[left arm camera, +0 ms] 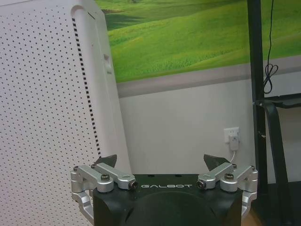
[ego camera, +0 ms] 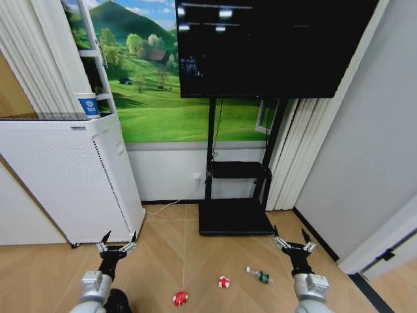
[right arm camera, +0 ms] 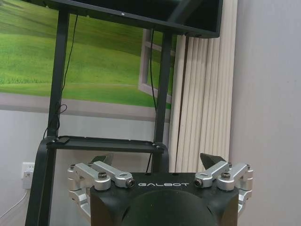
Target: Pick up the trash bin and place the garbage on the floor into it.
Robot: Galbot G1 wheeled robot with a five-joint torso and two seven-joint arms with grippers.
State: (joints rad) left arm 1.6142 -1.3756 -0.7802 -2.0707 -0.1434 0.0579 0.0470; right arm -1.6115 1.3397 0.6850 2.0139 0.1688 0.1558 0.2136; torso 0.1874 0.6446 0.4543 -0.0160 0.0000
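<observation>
From the head view, you are at the start: left pincer (ego camera: 117, 246) and right pincer (ego camera: 294, 245) hang spread and empty above the floor (ego camera: 169, 254). The red wad (ego camera: 180, 298), red-and-white wrapper (ego camera: 224, 282) and green-and-white bottle (ego camera: 260, 276) lie between them. A dark shape at your left arm may be the trash bin (ego camera: 118, 302); find it first.

Left wrist view: open pincer (left arm camera: 162, 165) faces the white appliance (left arm camera: 47, 117).

Right wrist view: open pincer (right arm camera: 159, 163) faces the TV stand (right arm camera: 61, 117).

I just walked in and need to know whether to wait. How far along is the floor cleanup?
Nothing looks done yet. The red wad, the wrapper and the small bottle all lie on the floor. Nothing is in hand: the left hand and right hand are open and empty. Fetching the bin and collecting all three pieces remains.
</observation>
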